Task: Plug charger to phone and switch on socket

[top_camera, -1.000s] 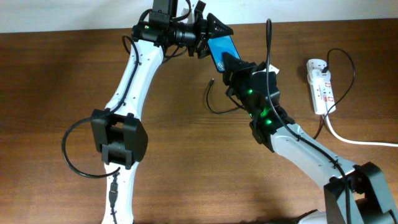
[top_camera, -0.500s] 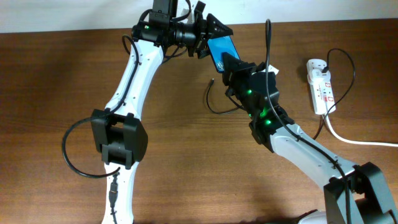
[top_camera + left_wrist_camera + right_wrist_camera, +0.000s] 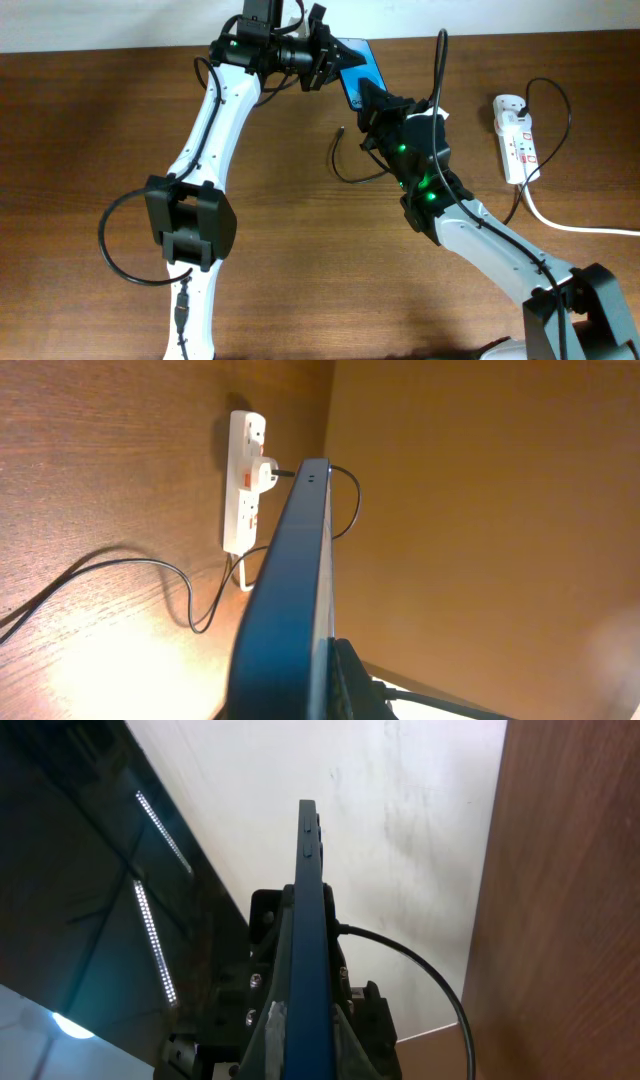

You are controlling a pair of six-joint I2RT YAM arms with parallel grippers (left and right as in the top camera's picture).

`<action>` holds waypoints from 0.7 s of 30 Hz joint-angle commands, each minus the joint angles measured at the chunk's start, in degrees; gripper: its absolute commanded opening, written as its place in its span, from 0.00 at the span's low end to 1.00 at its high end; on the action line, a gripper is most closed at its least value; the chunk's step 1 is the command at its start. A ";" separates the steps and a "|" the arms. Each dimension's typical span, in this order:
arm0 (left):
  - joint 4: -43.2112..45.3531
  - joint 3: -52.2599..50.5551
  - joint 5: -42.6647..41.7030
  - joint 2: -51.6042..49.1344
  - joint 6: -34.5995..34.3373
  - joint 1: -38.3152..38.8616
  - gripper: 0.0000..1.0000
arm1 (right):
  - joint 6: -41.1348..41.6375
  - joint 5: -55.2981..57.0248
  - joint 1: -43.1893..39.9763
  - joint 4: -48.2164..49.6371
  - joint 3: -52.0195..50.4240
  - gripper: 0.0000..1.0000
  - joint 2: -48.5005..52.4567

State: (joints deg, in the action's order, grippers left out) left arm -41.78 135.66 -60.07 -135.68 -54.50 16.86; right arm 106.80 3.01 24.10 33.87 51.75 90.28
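Note:
The phone (image 3: 360, 72), blue-screened with a dark edge, is held off the table between both arms near the back edge. My left gripper (image 3: 334, 60) is shut on its far end and my right gripper (image 3: 371, 99) is shut on its near end. The left wrist view has the phone (image 3: 288, 590) edge-on, running up from my left gripper (image 3: 300, 705). Seen from the right wrist, the phone (image 3: 308, 930) stands edge-on in my right gripper (image 3: 305, 1040). The charger (image 3: 346, 170), a thin black cable, lies curled below the phone with its small plug (image 3: 342, 128) free. The white socket (image 3: 514, 138) lies at the right.
A thick white cord (image 3: 580, 226) runs from the socket off the right edge. A white plug sits in the socket (image 3: 245, 490), and the charger's cable (image 3: 150, 565) trails from it over the wood. The wall stands just behind the phone.
My left gripper has closed from wide open onto the phone's far end. The phone has barely moved. The right gripper has kept its hold.

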 commanded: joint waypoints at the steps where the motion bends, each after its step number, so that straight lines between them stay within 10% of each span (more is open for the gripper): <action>1: 0.61 1.11 -0.04 0.59 4.48 1.51 0.00 | -5.77 -4.61 1.70 -1.46 -0.09 0.07 0.22; 7: 0.76 1.11 -0.35 0.59 7.54 -1.40 0.00 | -11.41 -3.74 0.42 -1.55 -0.09 0.64 0.22; 16: -4.04 1.11 -9.77 0.59 22.73 -10.95 0.00 | -38.95 -23.76 -10.73 -9.60 -0.02 0.86 0.20; 21: -11.23 1.11 -10.73 0.59 33.57 -14.23 0.00 | -60.92 -20.39 -11.15 -42.12 14.71 0.91 0.20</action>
State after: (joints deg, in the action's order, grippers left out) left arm -51.24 135.66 -67.53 -135.68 -28.93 4.29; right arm 60.84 -18.33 13.06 3.01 56.75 90.59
